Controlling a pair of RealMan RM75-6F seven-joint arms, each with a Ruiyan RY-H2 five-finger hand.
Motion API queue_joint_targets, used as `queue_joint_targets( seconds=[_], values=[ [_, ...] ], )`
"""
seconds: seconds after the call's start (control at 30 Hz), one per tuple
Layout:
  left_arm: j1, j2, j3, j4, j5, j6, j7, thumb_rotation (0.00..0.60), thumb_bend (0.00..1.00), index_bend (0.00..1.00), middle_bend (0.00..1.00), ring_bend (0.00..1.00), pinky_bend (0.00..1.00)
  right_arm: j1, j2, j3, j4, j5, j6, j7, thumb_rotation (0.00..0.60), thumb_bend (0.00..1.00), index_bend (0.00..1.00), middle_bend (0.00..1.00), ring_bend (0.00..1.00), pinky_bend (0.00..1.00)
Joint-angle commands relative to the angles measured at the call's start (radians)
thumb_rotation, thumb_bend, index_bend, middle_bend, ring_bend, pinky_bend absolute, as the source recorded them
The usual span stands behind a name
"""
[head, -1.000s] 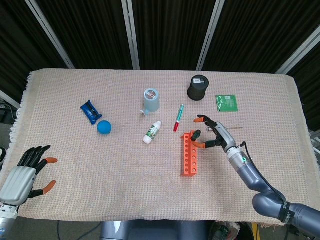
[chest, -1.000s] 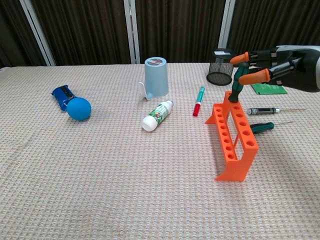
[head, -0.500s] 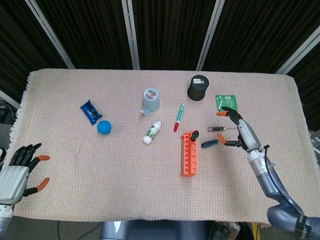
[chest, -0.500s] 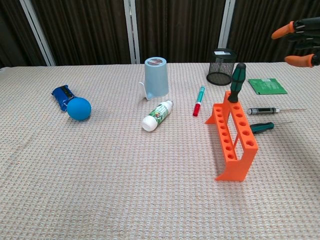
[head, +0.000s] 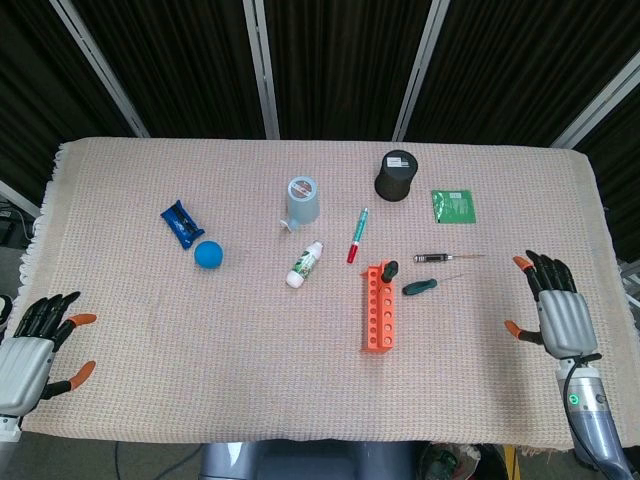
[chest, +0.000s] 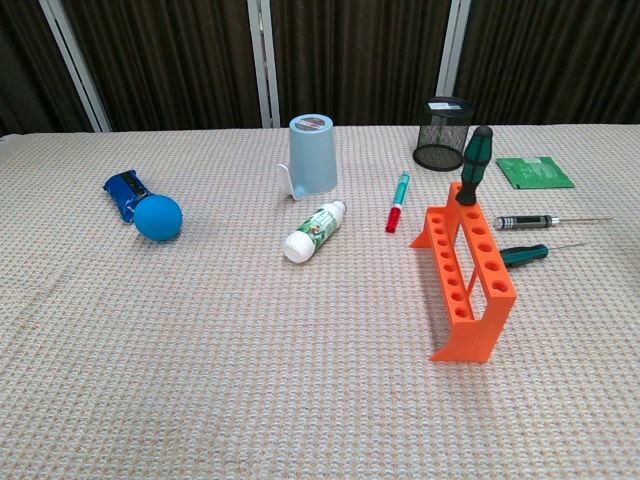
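The green-handled screwdriver (chest: 473, 164) is standing upright in the end hole of the orange rack (chest: 466, 272), the hole on the rack's far end from the robot, and it is sitting well off to the left of the right hand (head: 556, 312), which is hovering released, fingers apart and holding nothing, by the table's right edge. It is looking like a light, stiff tool with a smooth and probably somewhat slick handle; the bulbous top of that handle, sticking clear above the rack, seems the best place to pinch it, drawing straight up so the light plastic rack is not tipping or dragging along. Between the right hand and the rack, two more screwdrivers are lying flat: a short green-handled one (chest: 524, 254) nearer the rack and a thin black-handled one (chest: 530, 221) just beyond it, both sitting in the path of a low reach. Further off are lying a green packet (head: 453, 205), a black mesh cup (chest: 440, 132), a red-and-green pen (chest: 398, 201), a small white bottle (chest: 314, 229), an upturned blue-grey cup (chest: 313, 152), a blue ball (chest: 158, 217) and a blue wrapper (chest: 122, 190). The left hand (head: 32, 348) is hovering open and empty at the opposite near corner, far from everything.
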Motion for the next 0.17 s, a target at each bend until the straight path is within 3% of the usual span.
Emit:
queue_joint_targets(
  seconds=[0.03,0.17],
  values=[
    [0.004,-0.004,0.004,0.005,0.001,0.000,0.004,0.600,0.26,0.24,0.03,0.00,0.00,-0.029,0.015,-0.030,-0.024,-0.015,0.016,-0.013,0.600,0.08,0.06,0.00,0.00,0.00],
    [0.017,-0.008,0.019,0.005,0.008,0.004,0.006,0.600,0.26,0.23,0.02,0.00,0.00,-0.078,0.024,-0.067,-0.056,-0.040,0.066,-0.032,0.600,0.08,0.05,0.00,0.00,0.00]
  ],
)
